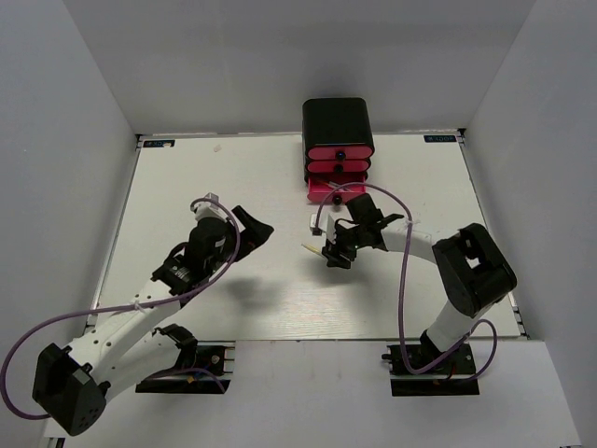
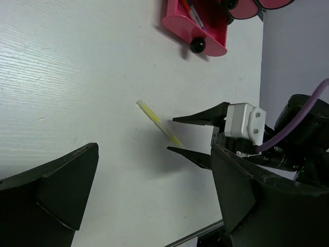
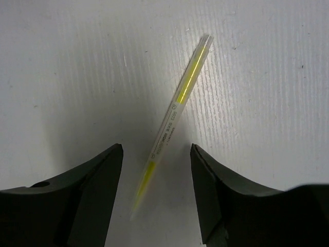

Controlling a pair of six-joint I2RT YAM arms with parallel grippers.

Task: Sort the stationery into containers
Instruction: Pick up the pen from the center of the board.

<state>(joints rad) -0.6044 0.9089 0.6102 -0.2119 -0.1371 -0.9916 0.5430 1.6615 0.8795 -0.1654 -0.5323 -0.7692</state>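
A thin yellow pen (image 3: 176, 109) lies flat on the white table; it also shows in the top view (image 1: 308, 247) and the left wrist view (image 2: 158, 122). My right gripper (image 3: 156, 152) is open, low over the table, its jaws on either side of the pen's near end without touching it; it also shows in the top view (image 1: 333, 256). My left gripper (image 1: 254, 228) is open and empty, held above the table left of the pen. The black cabinet (image 1: 337, 121) holds three pink drawers. The bottom drawer (image 1: 333, 192) is pulled out, with pens inside (image 2: 194, 14).
White walls enclose the table on the left, back and right. The right arm's purple cable (image 1: 405, 271) loops above the table by the open drawer. In the left wrist view the right gripper's fingers (image 2: 198, 118) lie just right of the pen.
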